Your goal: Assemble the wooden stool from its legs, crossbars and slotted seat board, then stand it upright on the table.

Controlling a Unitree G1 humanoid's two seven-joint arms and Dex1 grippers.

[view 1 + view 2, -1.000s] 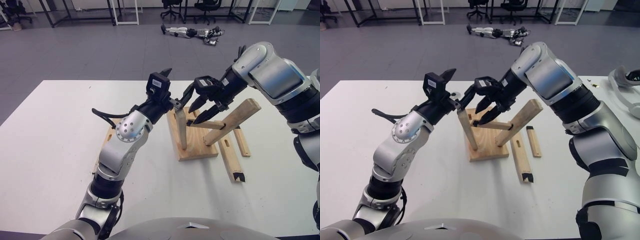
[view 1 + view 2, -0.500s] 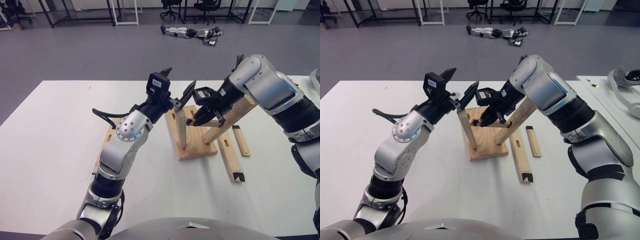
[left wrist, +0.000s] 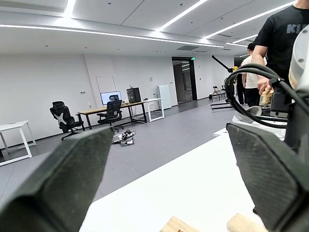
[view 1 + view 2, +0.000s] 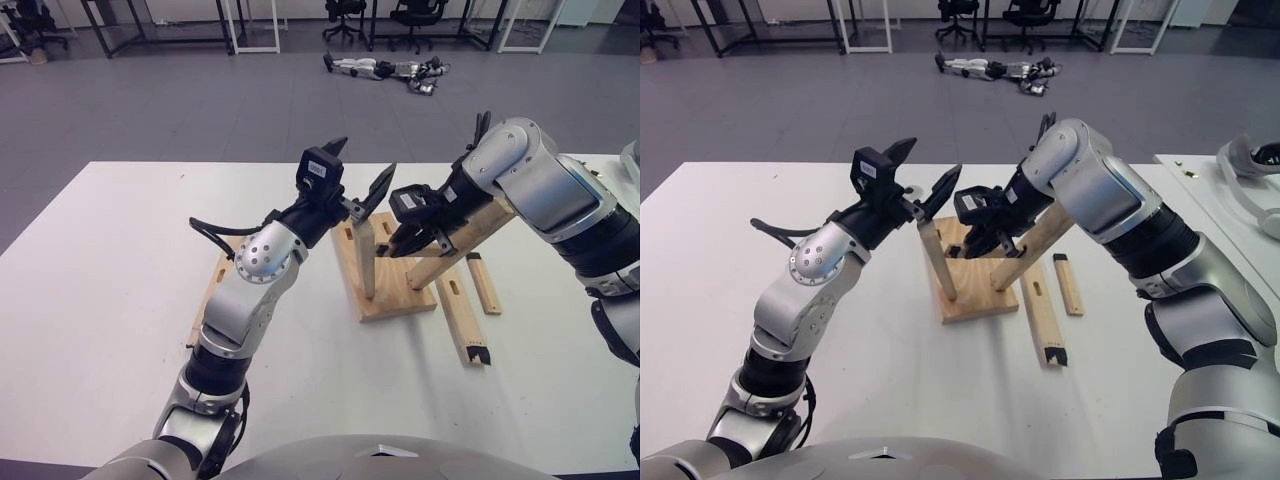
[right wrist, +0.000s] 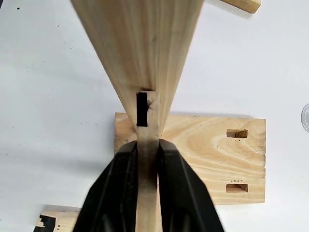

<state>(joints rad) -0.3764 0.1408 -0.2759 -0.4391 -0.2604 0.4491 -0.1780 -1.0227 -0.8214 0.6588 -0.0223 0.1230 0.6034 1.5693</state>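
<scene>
Your right pincer (image 4: 408,238) was clenched on the crossbar (image 5: 147,203), whose end met the slot of the slanted leg (image 4: 470,235) above the seat board (image 4: 390,300) at mid-frame. A skewed push could have jammed it or tipped that leg. Your left pincer (image 4: 362,160) hung released by the upright leg (image 4: 365,260). The surface (image 4: 120,280) was white, with a grey floor and chairs (image 4: 345,8) at the top.

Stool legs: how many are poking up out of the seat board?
2. An upright leg stands on the seat board's left side; a leaning leg rises on its right, with a crossbar between them. No others seem hidden.
</scene>
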